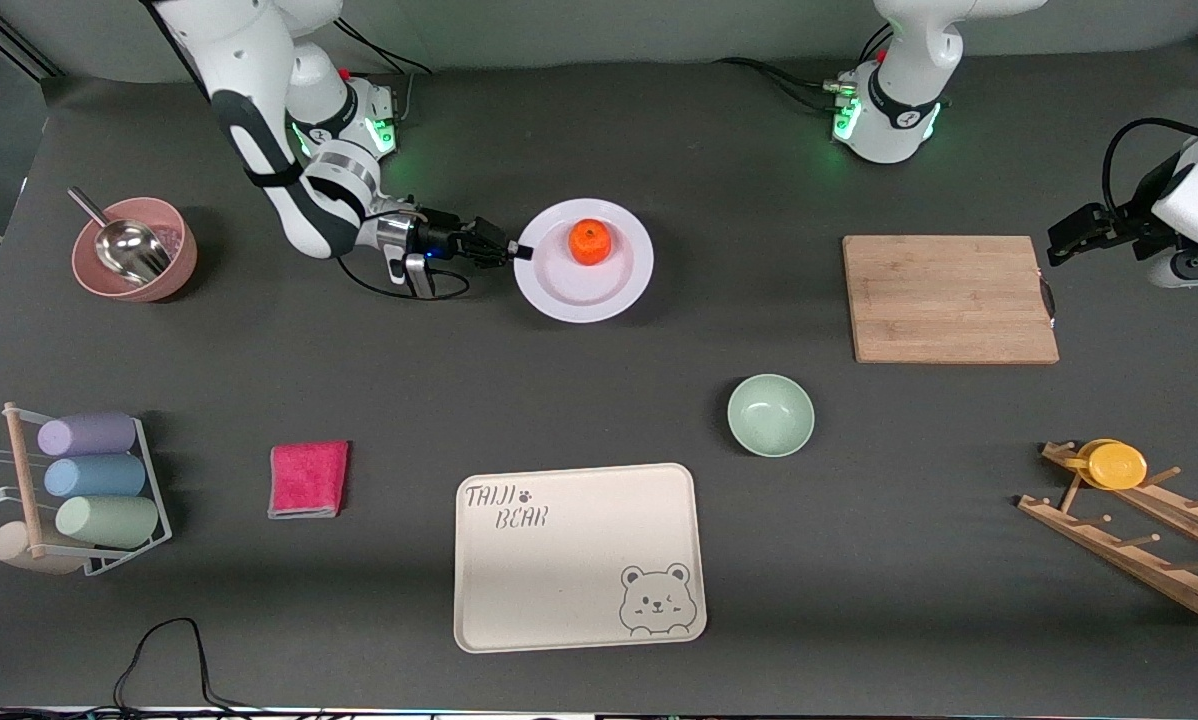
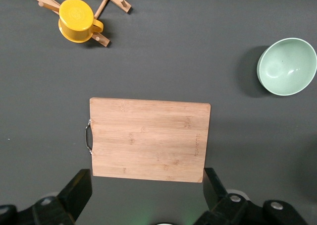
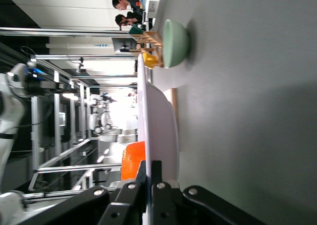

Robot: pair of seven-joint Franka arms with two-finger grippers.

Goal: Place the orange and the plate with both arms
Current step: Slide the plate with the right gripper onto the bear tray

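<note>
Right gripper (image 1: 517,251) clamped on plate (image 1: 599,285) rim, edge-on grip confirmed in right wrist view. Orange (image 1: 590,242) sits on plate, mid-bench toward robot-side edge. Plate looks lifted or tilted off bench; can't confirm. Left gripper (image 2: 147,197) waits, fingers spread, over cutting board (image 1: 949,298) near left arm's end. I read: plate carry in hand. Next: move level, slow, or orange rolls.

The plate (image 1: 584,285) is glossy white, the orange (image 1: 590,241) dimpled. The board (image 1: 949,298) is pale grained wood, the scoop (image 1: 124,245) shiny metal, the cloth (image 1: 308,479) fuzzy, the bench (image 1: 359,380) matt grey.
</note>
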